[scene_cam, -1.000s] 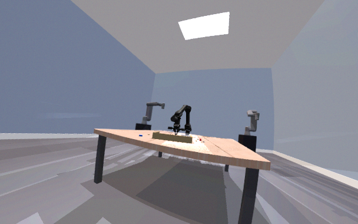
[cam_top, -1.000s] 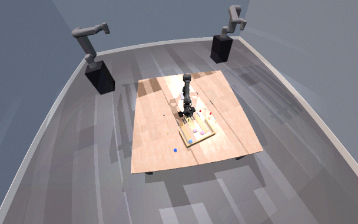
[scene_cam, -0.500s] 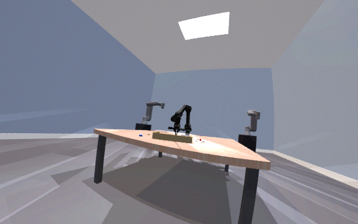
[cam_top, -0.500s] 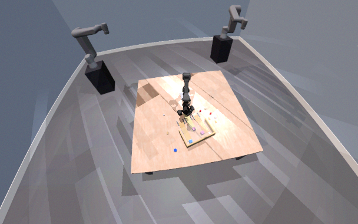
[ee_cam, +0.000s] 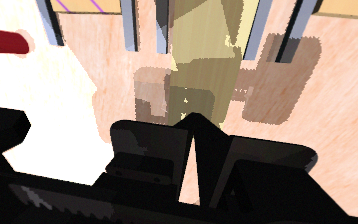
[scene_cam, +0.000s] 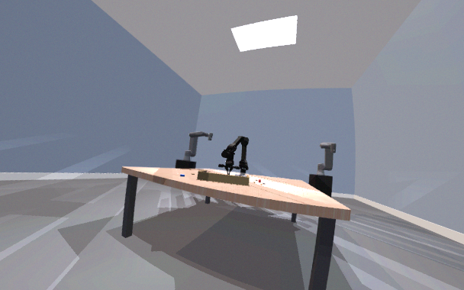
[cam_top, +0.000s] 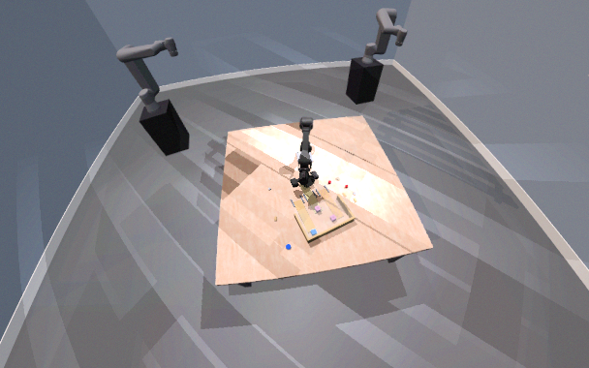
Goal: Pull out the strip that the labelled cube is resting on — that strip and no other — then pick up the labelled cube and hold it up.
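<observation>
My gripper is shut, with its fingertips together over the near end of the pale yellow middle strip. Whether they touch it is hidden. That strip sticks out between grey-blue guides past the open side of the tray. A strip with purple lines lies on one side of it and a plain tan strip on the other. In the tray are a pink cube, another pink cube and a blue cube. No label is readable.
A red cylinder lies beside the guides. Another red piece and small pale bits are right of the arm. A blue piece and a small tan piece lie left of the tray. Grey-blue guides stand upright.
</observation>
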Motion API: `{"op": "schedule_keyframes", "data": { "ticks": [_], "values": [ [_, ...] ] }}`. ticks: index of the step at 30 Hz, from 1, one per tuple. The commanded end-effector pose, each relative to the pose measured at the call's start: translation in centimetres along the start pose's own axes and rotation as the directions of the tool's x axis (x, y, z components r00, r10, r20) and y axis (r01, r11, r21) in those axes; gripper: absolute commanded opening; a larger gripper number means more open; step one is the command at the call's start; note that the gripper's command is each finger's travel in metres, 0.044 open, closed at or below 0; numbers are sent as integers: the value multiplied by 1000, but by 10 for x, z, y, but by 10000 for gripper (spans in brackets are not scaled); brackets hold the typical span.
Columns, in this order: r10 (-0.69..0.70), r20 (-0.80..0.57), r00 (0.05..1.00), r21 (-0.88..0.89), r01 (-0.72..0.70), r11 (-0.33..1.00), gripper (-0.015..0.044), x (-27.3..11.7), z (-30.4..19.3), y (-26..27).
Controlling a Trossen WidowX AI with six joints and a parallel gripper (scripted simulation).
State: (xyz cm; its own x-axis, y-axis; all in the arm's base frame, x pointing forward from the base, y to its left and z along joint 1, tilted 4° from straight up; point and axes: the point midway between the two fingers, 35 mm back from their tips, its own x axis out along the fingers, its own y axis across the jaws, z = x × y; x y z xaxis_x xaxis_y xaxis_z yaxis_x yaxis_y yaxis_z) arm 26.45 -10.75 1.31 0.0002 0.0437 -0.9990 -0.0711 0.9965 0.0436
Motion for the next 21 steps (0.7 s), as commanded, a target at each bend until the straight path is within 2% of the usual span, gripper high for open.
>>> {"op": "schedule_keyframes", "data": {
  "ticks": [1, 21],
  "values": [
    [1, -24, 1000, 2, -1, 1000, 0, 4, -12, 0],
    [1, -26, 1000, 2, -1, 1000, 0, 4, -43, -1]
  ]
}}
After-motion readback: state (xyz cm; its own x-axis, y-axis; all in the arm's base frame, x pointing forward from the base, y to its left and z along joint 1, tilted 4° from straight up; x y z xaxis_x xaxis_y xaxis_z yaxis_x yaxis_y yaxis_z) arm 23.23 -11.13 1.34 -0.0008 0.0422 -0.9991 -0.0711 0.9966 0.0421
